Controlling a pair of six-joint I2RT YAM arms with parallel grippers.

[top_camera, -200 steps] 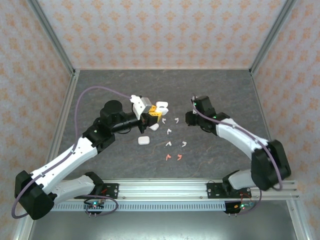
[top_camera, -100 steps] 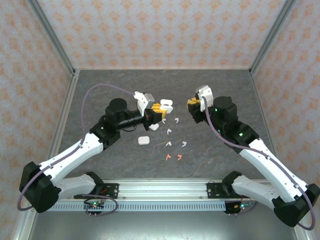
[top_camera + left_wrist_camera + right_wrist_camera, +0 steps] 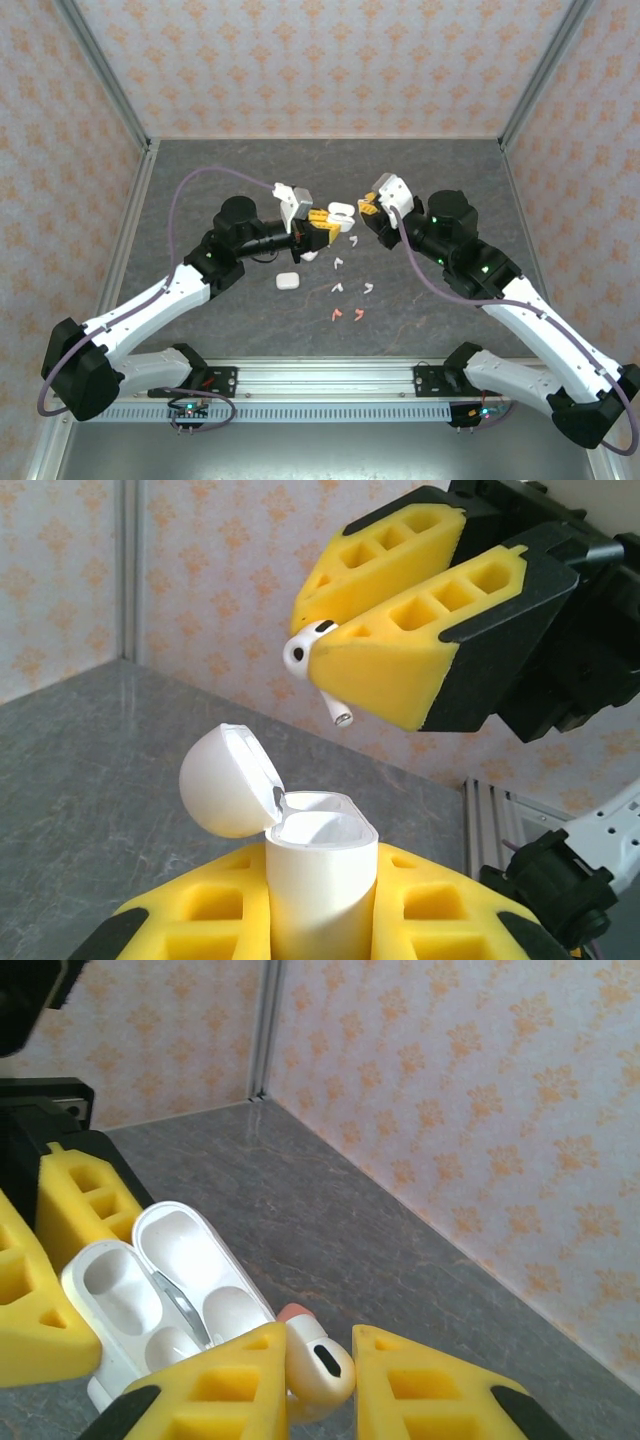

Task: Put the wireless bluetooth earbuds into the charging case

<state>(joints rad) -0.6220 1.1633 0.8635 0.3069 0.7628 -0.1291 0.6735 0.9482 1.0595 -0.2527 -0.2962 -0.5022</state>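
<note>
A white charging case (image 3: 320,880) stands upright in my left gripper (image 3: 320,905), which is shut on it, with the lid (image 3: 225,780) hinged open. From above, the case (image 3: 340,213) is raised over the table's middle. My right gripper (image 3: 318,1360) is shut on one white earbud (image 3: 320,1368). In the left wrist view that earbud (image 3: 312,652) hangs stem down just above and beyond the open case, apart from it. The right wrist view shows the case's bare wells (image 3: 165,1295) close to the left of the bud.
Loose earbuds lie on the grey table below the grippers: white ones (image 3: 340,265), (image 3: 369,289) and two coral-pink ones (image 3: 348,314). A closed white case (image 3: 288,281) lies to their left. Patterned walls and metal posts ring the table.
The right arm has swung left and forward, bringing its earbud up to the open case. The left gripper has shifted slightly right with the case.
</note>
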